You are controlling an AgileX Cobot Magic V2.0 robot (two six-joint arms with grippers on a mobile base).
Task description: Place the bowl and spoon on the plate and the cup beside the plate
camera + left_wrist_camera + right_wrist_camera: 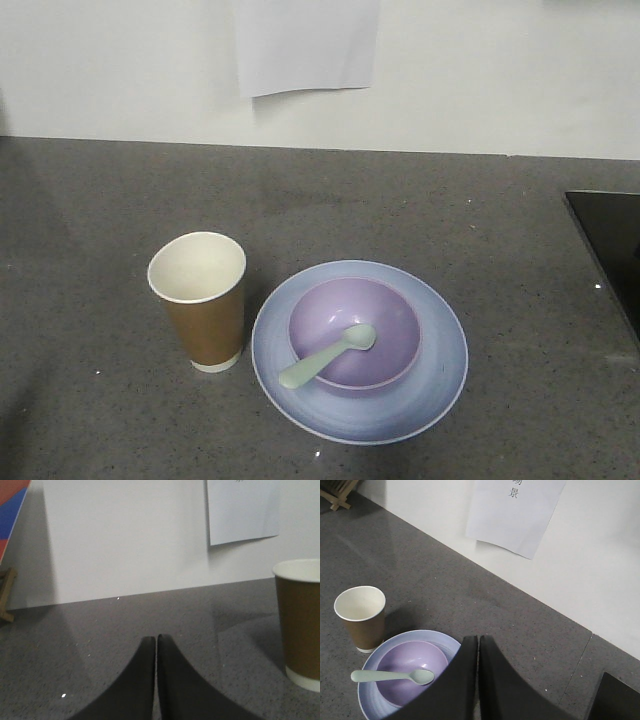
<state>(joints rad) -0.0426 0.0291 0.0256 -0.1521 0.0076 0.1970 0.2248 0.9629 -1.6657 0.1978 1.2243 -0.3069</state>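
Observation:
The pale blue plate (440, 375) lies on the grey counter with the lavender bowl (385, 320) standing on it. The mint-green spoon (325, 357) rests in the bowl, head inside and handle over the near-left rim. The brown paper cup (200, 300) stands upright just left of the plate. Neither gripper shows in the front view. My left gripper (156, 639) is shut and empty, low over the counter left of the cup (300, 625). My right gripper (478, 638) is shut and empty, high over the counter, to the right of the plate.
A white wall with a taped paper sheet (305, 45) backs the counter. A black panel (610, 240) lies at the counter's right edge. A wooden stand (337, 492) sits at the far left by the wall.

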